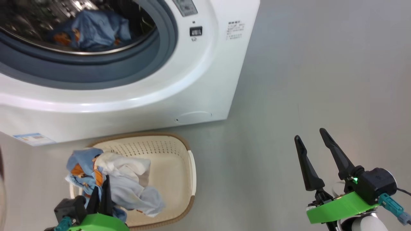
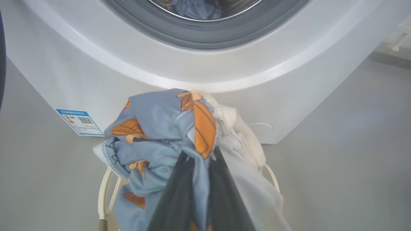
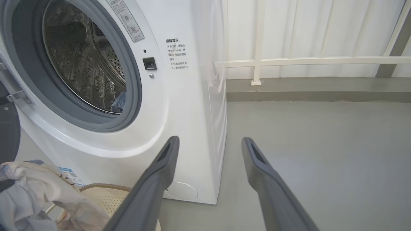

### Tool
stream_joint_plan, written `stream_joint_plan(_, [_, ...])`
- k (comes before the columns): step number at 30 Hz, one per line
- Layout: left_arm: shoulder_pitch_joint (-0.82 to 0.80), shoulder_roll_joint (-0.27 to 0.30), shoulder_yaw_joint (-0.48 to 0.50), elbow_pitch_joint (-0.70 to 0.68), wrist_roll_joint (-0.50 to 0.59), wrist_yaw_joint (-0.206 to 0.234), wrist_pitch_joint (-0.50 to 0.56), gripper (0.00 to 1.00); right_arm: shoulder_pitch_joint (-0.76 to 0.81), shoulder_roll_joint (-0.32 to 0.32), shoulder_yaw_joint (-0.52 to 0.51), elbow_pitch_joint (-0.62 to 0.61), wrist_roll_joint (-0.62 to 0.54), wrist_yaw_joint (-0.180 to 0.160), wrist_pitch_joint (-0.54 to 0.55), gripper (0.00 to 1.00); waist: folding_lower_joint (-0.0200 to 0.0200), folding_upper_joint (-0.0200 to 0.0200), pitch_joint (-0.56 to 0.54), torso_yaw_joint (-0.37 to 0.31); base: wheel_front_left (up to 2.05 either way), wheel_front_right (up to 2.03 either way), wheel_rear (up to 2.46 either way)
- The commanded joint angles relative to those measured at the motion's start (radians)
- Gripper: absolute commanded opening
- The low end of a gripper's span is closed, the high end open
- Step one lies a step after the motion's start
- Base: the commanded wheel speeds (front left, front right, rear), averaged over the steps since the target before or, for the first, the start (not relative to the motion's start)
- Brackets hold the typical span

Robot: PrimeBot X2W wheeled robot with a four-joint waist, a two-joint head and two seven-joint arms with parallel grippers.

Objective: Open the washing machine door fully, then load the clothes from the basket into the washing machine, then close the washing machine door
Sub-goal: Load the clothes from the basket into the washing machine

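In the head view the washing machine (image 1: 192, 80) fills the 11 o'clock quarter, its round mouth uncovered and its lower front edge just beyond the basket's far rim. A piece of light-blue fabric (image 1: 93, 30) lies in the drum. The washing machine door (image 3: 8, 131) shows as a dark sliver at 9 o'clock in the right wrist view, swung away from the opening.

The basket (image 1: 167, 160) sits on the floor (image 1: 321, 64) at 7 o'clock. The left gripper (image 1: 101, 183) has its jaws clenched on the clothes (image 1: 122, 179), a blue-and-white bundle bunched over the basket's 9 o'clock side; blue cloth is pinched between the fingers. The basket's 3 o'clock half is bare.

The right gripper (image 1: 309, 133) hangs at 4 o'clock, jaws released and spread, over bare grey floor, well apart from the basket. That floor runs wide to a white railing (image 3: 257, 61) at 2 o'clock in the right wrist view.
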Motion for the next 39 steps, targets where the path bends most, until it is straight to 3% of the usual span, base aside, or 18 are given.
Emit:
stream_joint_plan(1, [0.018,0.006,0.030,-0.041,0.013,0.006,-0.011,0.00,0.015,-0.010,0.021,-0.019,0.015,0.002,-0.005,1.00,0.0000,0.0000,-0.063,0.026,0.00,0.00,0.00])
stream_joint_plan(23, [0.151,0.004,0.027,-0.276,0.072,0.022,-0.011,0.00,0.062,-0.022,0.021,-0.010,0.023,0.002,-0.005,1.00,0.0000,0.0000,-0.166,0.043,0.00,0.00,0.00])
stream_joint_plan(39, [0.224,0.004,0.031,-0.362,0.103,0.039,-0.011,0.00,0.119,-0.039,0.018,0.001,0.027,0.002,-0.005,1.00,0.0000,0.0000,-0.258,0.049,0.00,0.00,0.00])
